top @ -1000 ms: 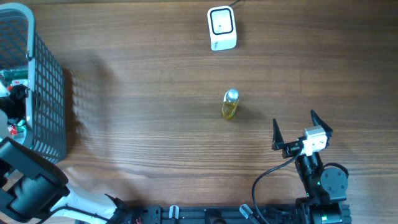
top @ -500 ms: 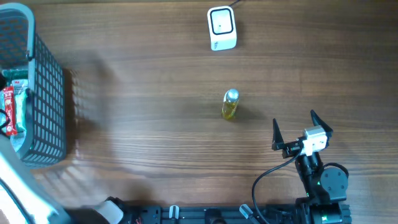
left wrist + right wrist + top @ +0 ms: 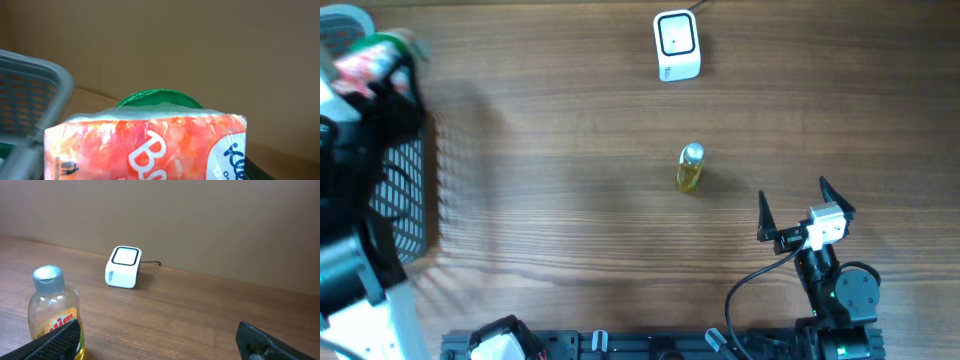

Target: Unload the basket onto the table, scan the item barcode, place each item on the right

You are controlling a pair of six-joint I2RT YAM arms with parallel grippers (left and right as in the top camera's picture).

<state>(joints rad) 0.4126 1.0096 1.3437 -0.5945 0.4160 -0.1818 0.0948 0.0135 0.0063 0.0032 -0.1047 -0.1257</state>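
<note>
The packet (image 3: 365, 62), red and orange with a green round thing against it, is a blur at the top left of the overhead view. It sits in the left end effector (image 3: 382, 80), which is clamped on it above the grey basket (image 3: 410, 200). A small yellow bottle (image 3: 690, 168) stands upright mid-bench (image 3: 570, 230), with the white scanner (image 3: 676, 45) well behind it. The right end effector (image 3: 792, 190) rests near the front edge, its jaws spread wide and holding nothing.

The lower middle of the left wrist view is filled by the packet (image 3: 150, 145). The green disc (image 3: 160, 97) peeks over its top edge and the basket rim (image 3: 30, 95) is at the left. The fingers themselves are hidden.

From the right wrist, the bottle (image 3: 55, 312) is close at the left and the scanner (image 3: 123, 267) farther back. Both dark fingers (image 3: 57, 339) sit far apart at the bottom corners.
</note>
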